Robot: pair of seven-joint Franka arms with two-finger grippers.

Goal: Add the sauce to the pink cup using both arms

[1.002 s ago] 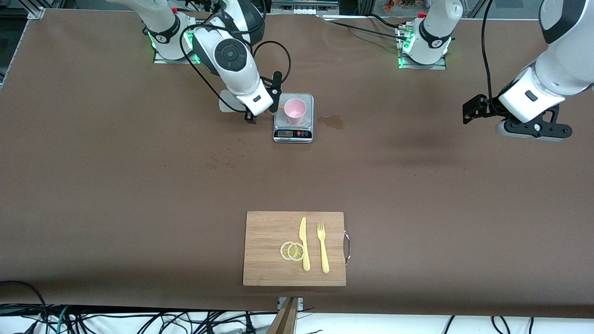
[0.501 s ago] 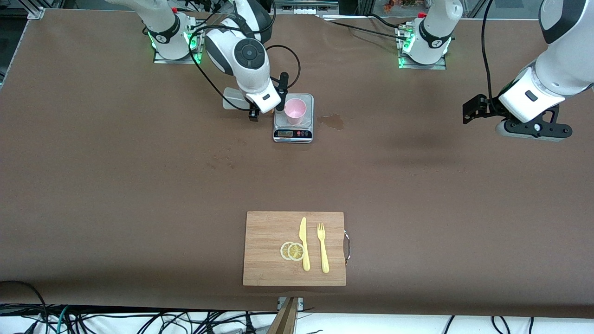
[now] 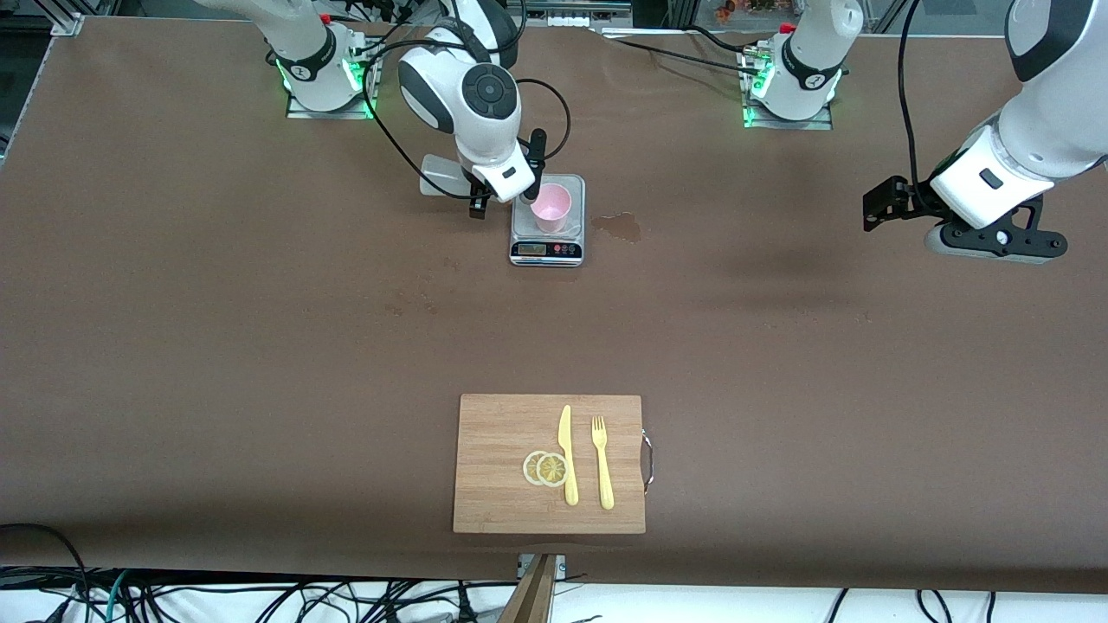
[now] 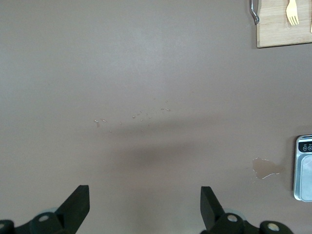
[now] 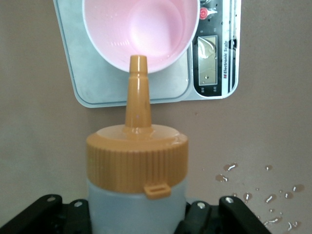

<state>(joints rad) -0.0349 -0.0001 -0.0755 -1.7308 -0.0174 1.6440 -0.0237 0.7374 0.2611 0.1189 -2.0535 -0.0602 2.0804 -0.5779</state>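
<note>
Right hand (image 5: 136, 214), clamped on the body of the sauce (image 5: 137, 161), holds the bottle tipped with its orange nozzle aimed at the mouth of the pink cup (image 5: 141, 34); in the right wrist view the nozzle tip overlaps the cup's rim. In the front view this hand (image 3: 506, 186) hangs over the edge of the grey scale (image 3: 547, 249) that lies toward the right arm's end of the table. The pink cup (image 3: 550, 208) stands upright on the scale's platform, and its interior appears empty. Left hand (image 3: 883, 208), fingers (image 4: 78, 204) apart and holding nothing, waits over bare table (image 3: 260, 346) toward the left arm's end, well apart from the cup. A wet stain (image 3: 619, 227) lies on the table just beside the scale; droplets (image 5: 263, 195) also mark the surface near the bottle. A cutting board (image 3: 502, 433) with lemon slices (image 3: 545, 469), knife (image 3: 567, 454) and fork (image 3: 602, 463) lies much nearer the front camera.

Risks, as judged: the nozzle sits at the rim rather than over the centre, so a squeeze may send sauce down the cup's outer wall or onto the scale. Any contact between nozzle and rim could tip or slide the light, unsupported cup.
</note>
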